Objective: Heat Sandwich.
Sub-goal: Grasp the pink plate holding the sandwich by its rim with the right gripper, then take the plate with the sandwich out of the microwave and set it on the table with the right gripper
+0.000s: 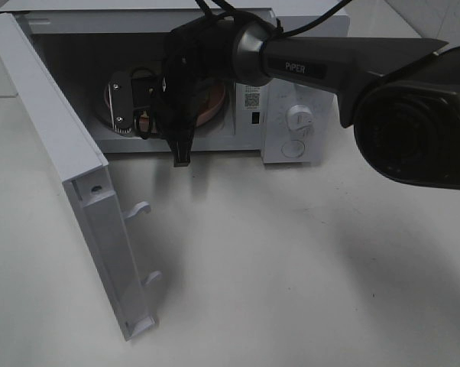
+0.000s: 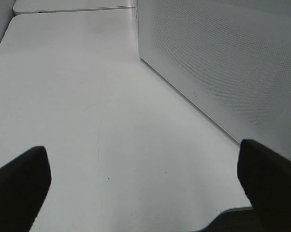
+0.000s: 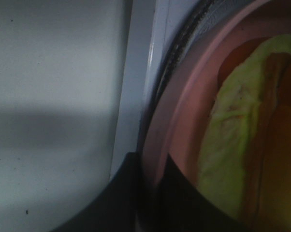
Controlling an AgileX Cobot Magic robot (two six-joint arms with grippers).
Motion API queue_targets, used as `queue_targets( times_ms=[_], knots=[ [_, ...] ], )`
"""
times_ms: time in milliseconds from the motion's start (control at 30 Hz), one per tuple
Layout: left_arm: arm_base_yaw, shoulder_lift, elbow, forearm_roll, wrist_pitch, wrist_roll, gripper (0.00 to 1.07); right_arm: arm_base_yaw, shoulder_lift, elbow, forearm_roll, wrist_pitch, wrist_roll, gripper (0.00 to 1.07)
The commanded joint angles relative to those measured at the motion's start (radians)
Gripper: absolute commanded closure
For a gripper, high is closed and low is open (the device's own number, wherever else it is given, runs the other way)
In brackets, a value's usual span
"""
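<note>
The sandwich (image 3: 232, 140), with pale yellow-green filling and orange-tan crust, lies on a round pink plate (image 3: 184, 96) just inside the open microwave (image 1: 291, 84). My right gripper (image 3: 152, 176) reaches across into the oven cavity (image 1: 142, 115) and is shut on the plate's near rim, one dark finger on each side of it. In the exterior high view my arm hides the sandwich and only an edge of the plate (image 1: 215, 111) shows. My left gripper (image 2: 145, 186) is open and holds nothing; it hovers over the white table beside the microwave door (image 2: 223, 63).
The microwave door (image 1: 62, 153) swings out to the left, its latch hooks (image 1: 142, 208) pointing over the table. Two control knobs (image 1: 299, 118) sit on the oven's right panel. White tabletop (image 1: 291, 267) stretches in front. The oven's front sill (image 3: 136, 72) runs beside the plate.
</note>
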Motion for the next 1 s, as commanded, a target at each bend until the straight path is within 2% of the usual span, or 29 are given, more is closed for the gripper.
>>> queue_targets(
  times_ms=[33, 267, 433, 700, 1000],
  knots=[
    [-0.001, -0.005, -0.001, -0.002, -0.011, -0.006, 0.09, -0.006, -0.001, 0.0, 0.005, 0.03, 0.012, 1.07],
    [-0.001, -0.005, -0.001, -0.002, -0.011, -0.006, 0.09, -0.006, -0.025, 0.007, 0.014, 0.058, -0.042, 1.07],
    [-0.001, -0.005, -0.001, -0.002, -0.011, -0.006, 0.09, -0.012, -0.07, 0.051, 0.061, 0.056, -0.143, 1.07],
    [-0.001, -0.005, -0.001, -0.002, -0.011, -0.006, 0.09, -0.033, -0.165, 0.17, 0.095, 0.021, -0.247, 1.07],
    [-0.001, -0.005, -0.001, -0.002, -0.011, -0.006, 0.09, -0.041, -0.304, 0.364, 0.212, -0.084, -0.473, 1.07]
  ],
)
